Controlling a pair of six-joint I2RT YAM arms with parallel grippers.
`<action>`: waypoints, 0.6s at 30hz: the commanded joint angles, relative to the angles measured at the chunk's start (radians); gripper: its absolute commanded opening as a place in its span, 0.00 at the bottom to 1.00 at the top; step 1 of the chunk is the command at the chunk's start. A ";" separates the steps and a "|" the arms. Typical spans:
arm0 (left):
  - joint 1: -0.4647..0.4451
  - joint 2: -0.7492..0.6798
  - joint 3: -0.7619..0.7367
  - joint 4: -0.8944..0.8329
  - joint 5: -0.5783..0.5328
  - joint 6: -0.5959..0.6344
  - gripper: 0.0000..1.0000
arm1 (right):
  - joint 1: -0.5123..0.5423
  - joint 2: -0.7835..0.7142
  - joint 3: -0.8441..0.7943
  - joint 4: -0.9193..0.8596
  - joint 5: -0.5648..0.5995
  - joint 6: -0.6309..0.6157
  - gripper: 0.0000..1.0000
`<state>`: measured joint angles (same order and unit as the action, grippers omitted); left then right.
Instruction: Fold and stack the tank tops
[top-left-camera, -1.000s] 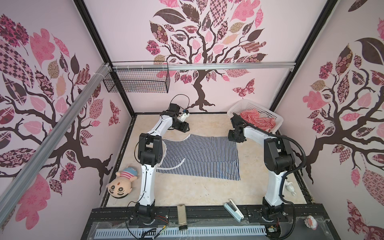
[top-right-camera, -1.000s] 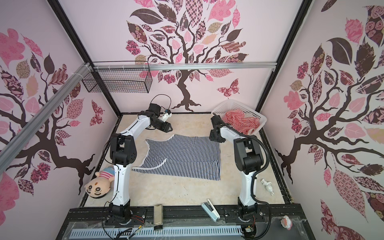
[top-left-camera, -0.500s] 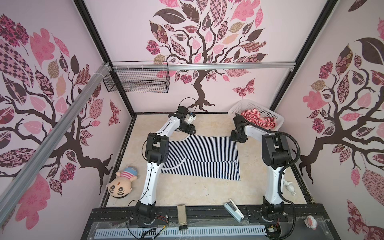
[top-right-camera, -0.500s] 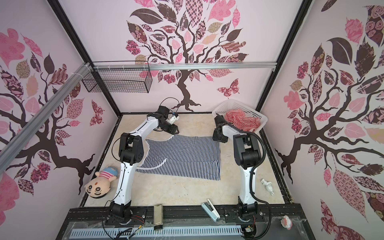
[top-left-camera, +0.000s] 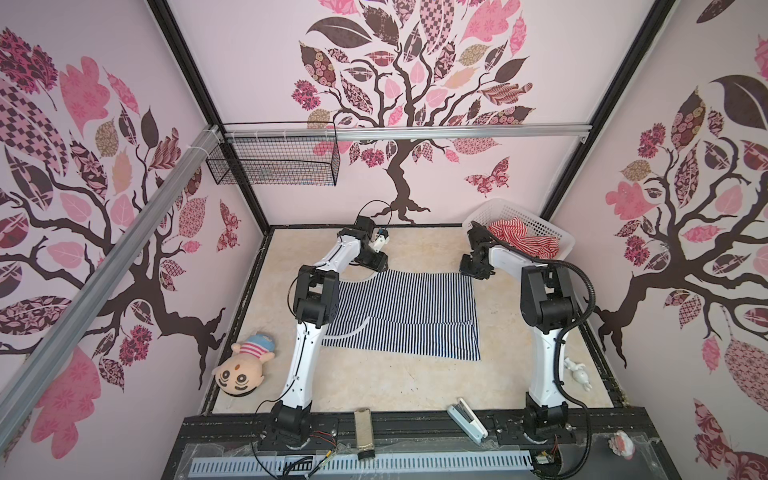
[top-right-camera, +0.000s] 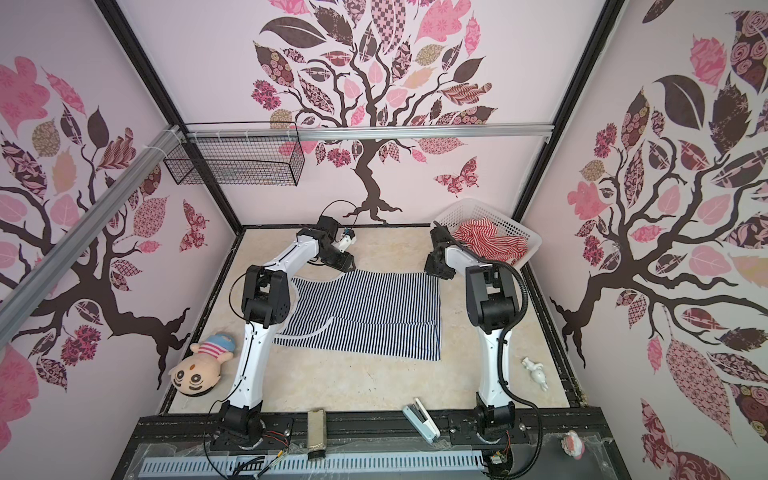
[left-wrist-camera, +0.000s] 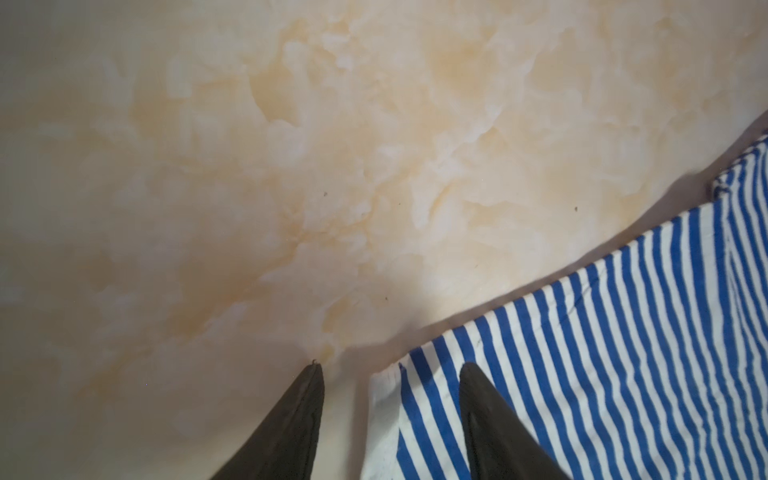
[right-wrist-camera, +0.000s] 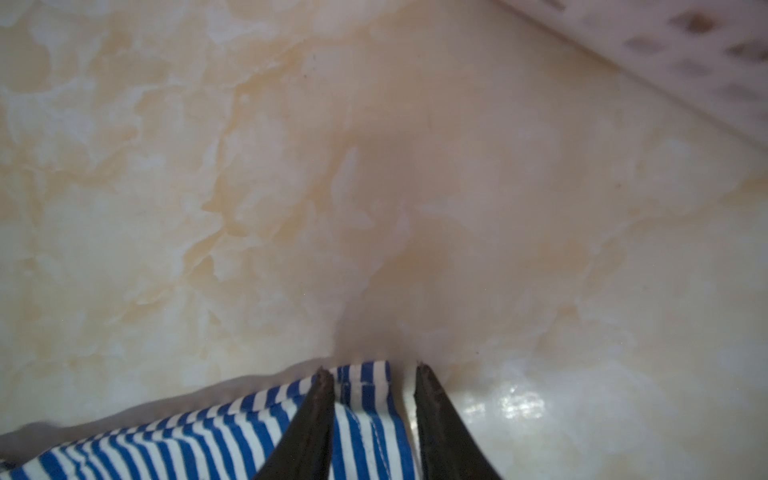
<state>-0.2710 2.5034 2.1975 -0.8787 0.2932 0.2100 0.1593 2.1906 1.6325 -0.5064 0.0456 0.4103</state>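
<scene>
**Item under work.** The navy-and-white tank top (top-left-camera: 407, 311) lies partly folded at the centre of the worktop (top-left-camera: 415, 382), straps toward 9 o'clock and hem toward 3 o'clock. The red-and-white tank top (top-left-camera: 519, 241) sits crumpled in the basket (top-left-camera: 544, 226) at the 1 o'clock corner, untouched.

**Left tool** (left-wrist-camera: 392, 368). It is positioned low at the garment's 11 o'clock corner. The jaws stand apart. One finger is over bare worktop and the other over striped cloth, with the cloth's edge between them. Nothing is gripped.

**Right tool** (right-wrist-camera: 372, 370). It is positioned low at the garment's 1 o'clock corner, just beside the basket. The jaws stand narrowly apart and straddle the hemmed corner. The cloth does not fill the gap, and no pinch is made.

**Step in hand.** In my judgement this is the second fold of the first garment. Both tools are set to take the far edge by its two corners. One finished fold is evident and nothing is stacked, so the task is at an early stage.

**Next move requires:**
- Both tools close on their corners and catch both cloth layers.
- They lift together and carry the far edge toward 6 o'clock, keeping the edge taut and level so the fold lands square.

**Risk.** The left tool has only a little of the edge between its open jaws and may slip off the cloth.
</scene>
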 joint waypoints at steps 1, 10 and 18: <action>0.003 0.015 0.050 -0.015 -0.002 0.001 0.56 | -0.009 0.041 0.022 -0.039 -0.021 0.001 0.25; -0.004 0.026 0.064 -0.042 0.011 0.017 0.53 | -0.009 -0.015 -0.005 -0.021 -0.086 -0.007 0.09; -0.013 0.059 0.116 -0.066 -0.015 0.017 0.43 | -0.009 -0.075 -0.003 -0.028 -0.109 -0.011 0.04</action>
<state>-0.2794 2.5328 2.2688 -0.9230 0.2836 0.2241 0.1539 2.1868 1.6276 -0.5056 -0.0429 0.4061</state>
